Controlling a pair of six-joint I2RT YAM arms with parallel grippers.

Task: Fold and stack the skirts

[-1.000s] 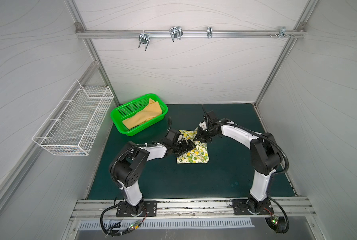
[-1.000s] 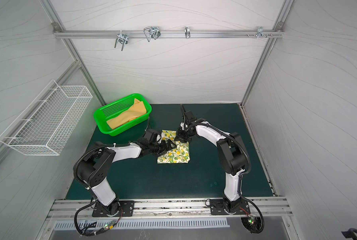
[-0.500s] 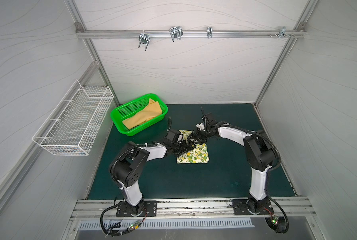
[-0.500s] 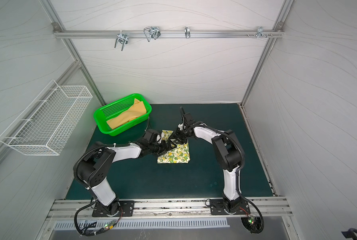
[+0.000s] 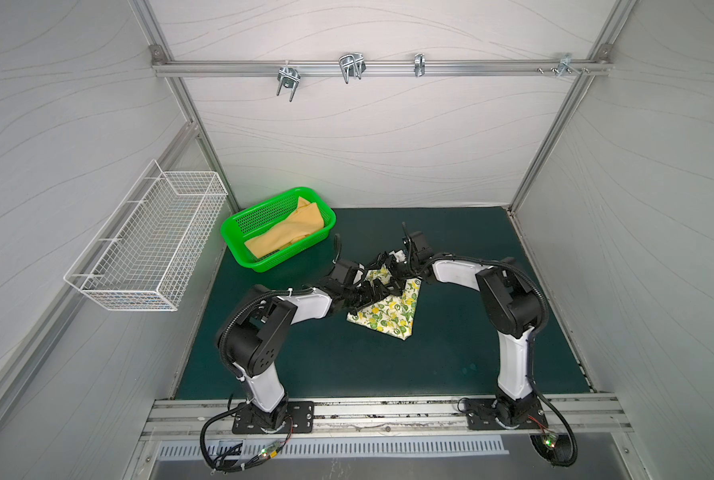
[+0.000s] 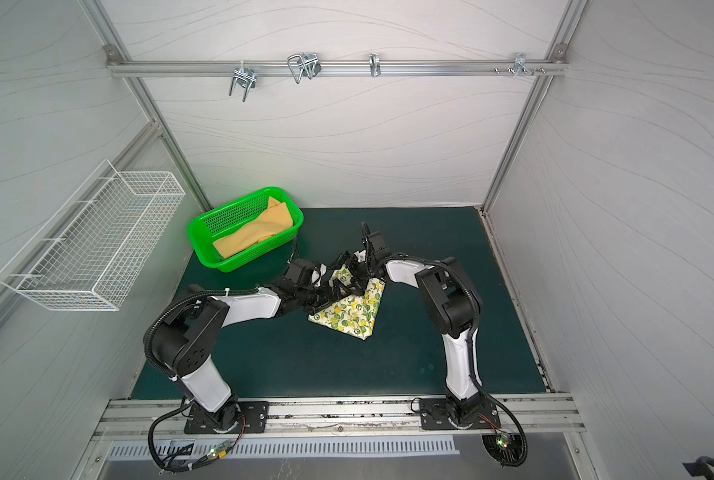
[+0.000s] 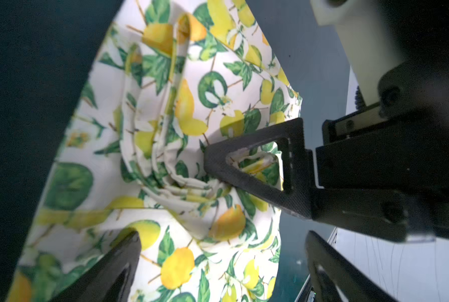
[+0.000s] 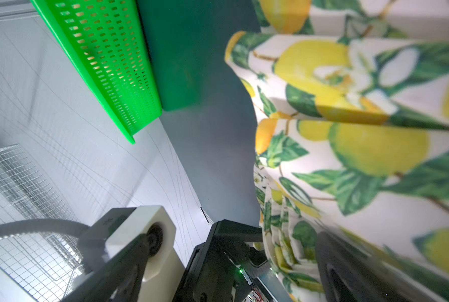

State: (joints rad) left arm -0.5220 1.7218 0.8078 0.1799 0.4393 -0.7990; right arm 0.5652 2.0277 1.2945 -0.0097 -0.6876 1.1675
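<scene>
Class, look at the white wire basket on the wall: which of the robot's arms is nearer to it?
Left. The left arm stands on the side of the mat by the wire basket; the right arm stands across the mat.

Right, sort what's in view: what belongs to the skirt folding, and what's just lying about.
Job in hand:
- lemon-print skirt, on the green mat
- mustard skirt, lying in the green basket

Lying about:
- green basket, only a holder
- white wire basket
- metal hooks overhead

Basket back-left on mat, one skirt inside; other skirt centre.
</scene>
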